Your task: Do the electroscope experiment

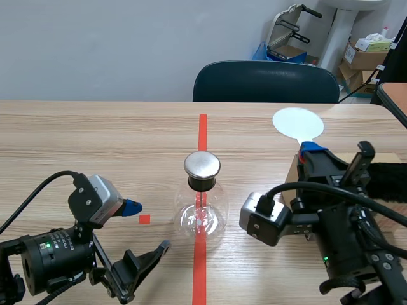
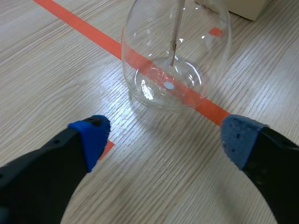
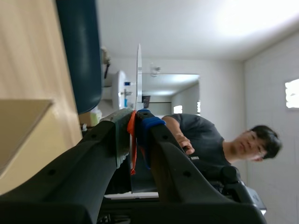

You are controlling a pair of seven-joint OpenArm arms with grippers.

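The electroscope (image 1: 202, 204), a clear glass flask with a round metal cap and a thin rod inside, stands on the red tape line at the table's middle. My left gripper (image 1: 143, 233) lies low just left of it, tipped sideways and open. In the left wrist view the flask (image 2: 175, 56) stands just ahead of the open gripper (image 2: 163, 135), nothing between the blue pads (image 2: 91, 135). My right gripper (image 1: 310, 151) stands right of the flask, shut on the orange handle of a white round disc (image 1: 297, 122) held flat. In the right wrist view the disc (image 3: 138, 74) shows edge-on above the shut gripper (image 3: 138, 123).
A beige box (image 1: 294, 170) sits behind the right arm, with a black furry piece (image 1: 389, 182) at the far right. A dark blue chair (image 1: 266, 81) stands across the table. The right wrist view catches a person (image 3: 205, 144) beyond the table.
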